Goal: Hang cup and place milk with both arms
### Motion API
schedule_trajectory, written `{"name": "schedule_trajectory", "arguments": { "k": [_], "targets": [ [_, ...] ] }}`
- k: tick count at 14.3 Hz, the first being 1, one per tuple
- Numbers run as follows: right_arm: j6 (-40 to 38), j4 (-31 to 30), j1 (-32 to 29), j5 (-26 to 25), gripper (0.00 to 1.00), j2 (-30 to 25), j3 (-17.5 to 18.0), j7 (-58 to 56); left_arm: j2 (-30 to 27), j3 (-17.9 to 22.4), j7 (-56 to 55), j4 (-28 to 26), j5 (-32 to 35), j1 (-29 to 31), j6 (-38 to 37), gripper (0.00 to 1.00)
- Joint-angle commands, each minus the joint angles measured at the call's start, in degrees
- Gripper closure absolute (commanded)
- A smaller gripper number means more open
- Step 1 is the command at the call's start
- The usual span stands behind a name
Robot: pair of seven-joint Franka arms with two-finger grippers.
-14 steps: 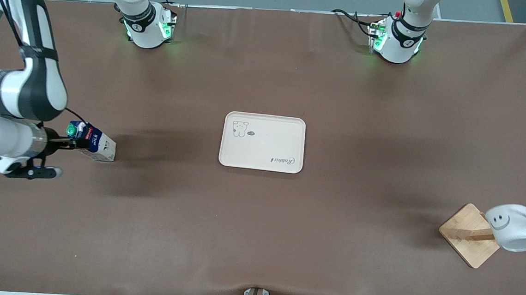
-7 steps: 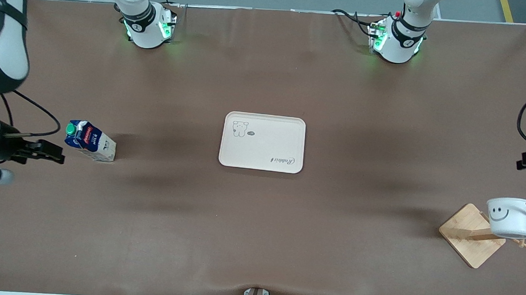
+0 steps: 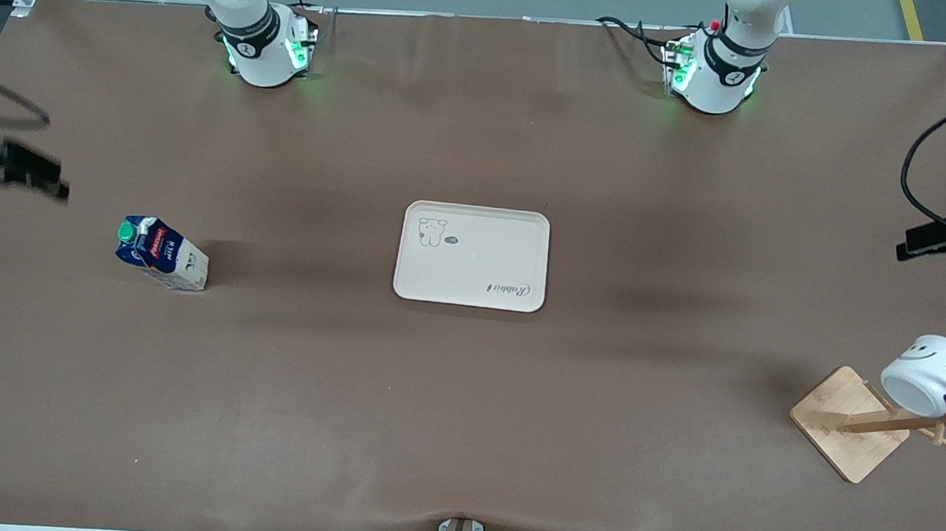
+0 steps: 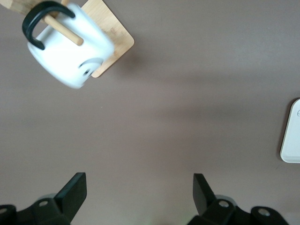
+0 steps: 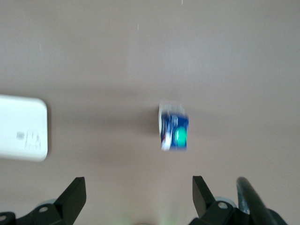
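The white cup (image 3: 927,385) with the smiley face hangs by its black handle on a peg of the wooden rack (image 3: 845,421), tilted, at the left arm's end of the table. In the left wrist view the cup (image 4: 68,49) is blurred on its peg. My left gripper (image 3: 916,245) hovers open and empty over the table beside the rack, its jaws (image 4: 139,192) wide. The milk (image 3: 161,254) stands upright on the table at the right arm's end. My right gripper (image 3: 46,177) hovers open and empty over the table edge, with the milk (image 5: 174,131) below it.
A cream tray (image 3: 472,255) with a cartoon print lies at the table's middle, with nothing on it. Its edge shows in both wrist views, tray (image 4: 293,136) and tray (image 5: 21,129). The arms' bases (image 3: 263,47) stand along the table's back edge.
The right gripper drew back from the milk and rose toward the table's edge. The left gripper moved away from the cup, which now swings tilted on its peg.
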Motion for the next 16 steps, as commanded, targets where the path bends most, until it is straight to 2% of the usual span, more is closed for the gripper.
{"name": "schedule_trajectory", "arguments": {
  "k": [1, 4, 5, 9, 12, 16],
  "targets": [
    [-1.1, -12.1, -0.4, 0.5, 0.00, -8.0, -0.3, -0.9, -3.3, -0.6, -0.4, -2.7, -1.0, 0.5, -0.2, 0.00],
    [5.5, -23.3, 0.2, 0.8, 0.00, -15.8, -0.2, -0.9, -2.6, -0.8, 0.5, -1.1, -0.2, 0.6, -0.1, 0.00],
    [6.0, -24.1, 0.1, 0.8, 0.00, -16.0, -0.1, -0.9, -2.5, -0.7, 0.3, -0.3, -0.1, 0.7, -0.1, 0.00],
    [5.8, -24.0, 0.4, 1.9, 0.00, -16.0, 0.2, -0.8, -3.1, -0.6, 1.5, 0.1, -0.1, 0.8, -0.2, 0.00],
    [5.9, -22.7, 3.3, 1.7, 0.00, -15.9, 0.2, -0.7, -3.2, -0.9, 1.5, 0.1, -0.2, 0.8, -0.6, 0.00],
    [6.0, -21.3, 2.6, 1.1, 0.00, -15.4, -0.3, -1.0, -4.7, -1.8, 1.0, 0.0, -0.4, 0.7, -0.6, 0.00]
  ]
}}
